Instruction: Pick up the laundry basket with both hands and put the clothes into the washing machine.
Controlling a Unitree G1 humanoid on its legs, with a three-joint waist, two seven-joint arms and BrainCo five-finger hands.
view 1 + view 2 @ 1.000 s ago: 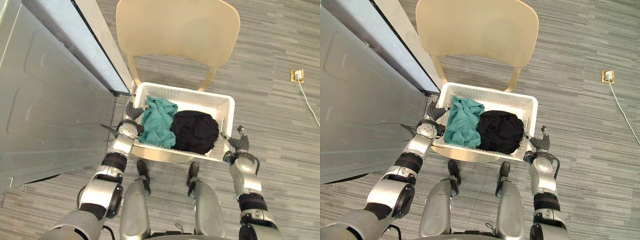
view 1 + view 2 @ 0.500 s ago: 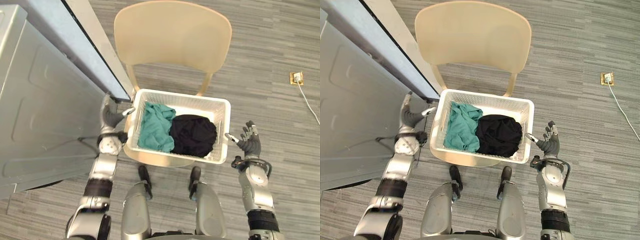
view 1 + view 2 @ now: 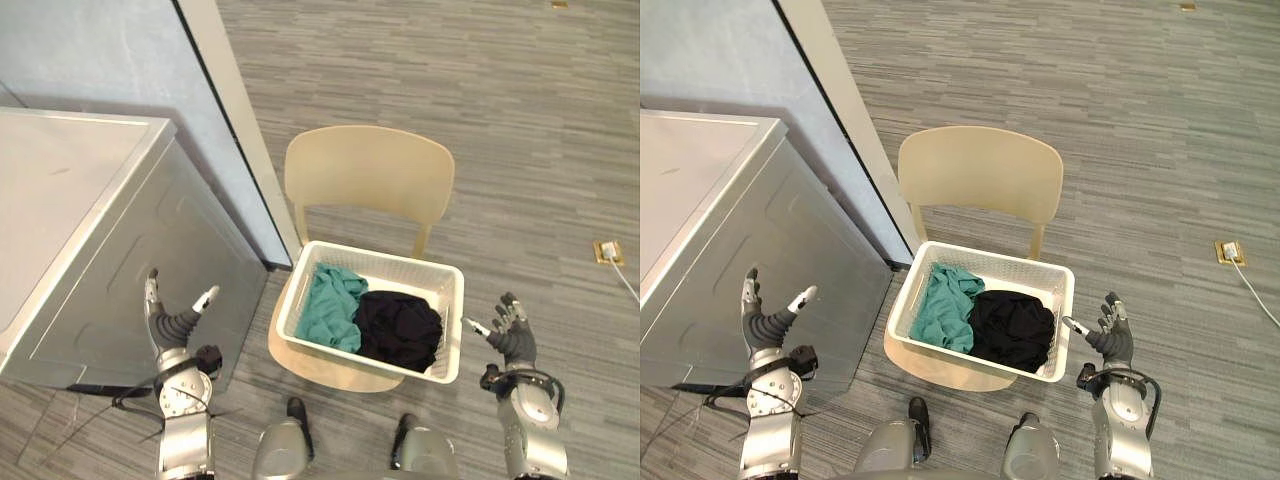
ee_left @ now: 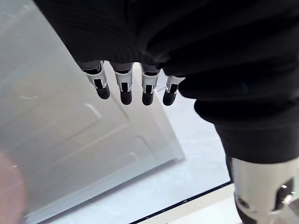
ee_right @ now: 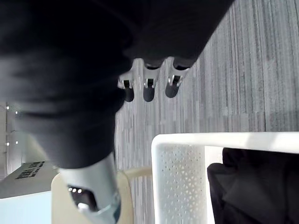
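the basket is left on the chair, clothes inside. its sides are now released: the left hand is spread open by the washing machine, the right hand open beside the basket, nothing held. a fresh grasp is judged needed.

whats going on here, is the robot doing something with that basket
The robot stands over a basket of laundry that sits on a chair, with a teal cloth and a black cloth inside. It holds nothing at this moment. The left hand is open in front of the washing machine, well apart from the basket. The right hand is open close beside the basket's right end, fingers not round it. The basket is not yet lifted.
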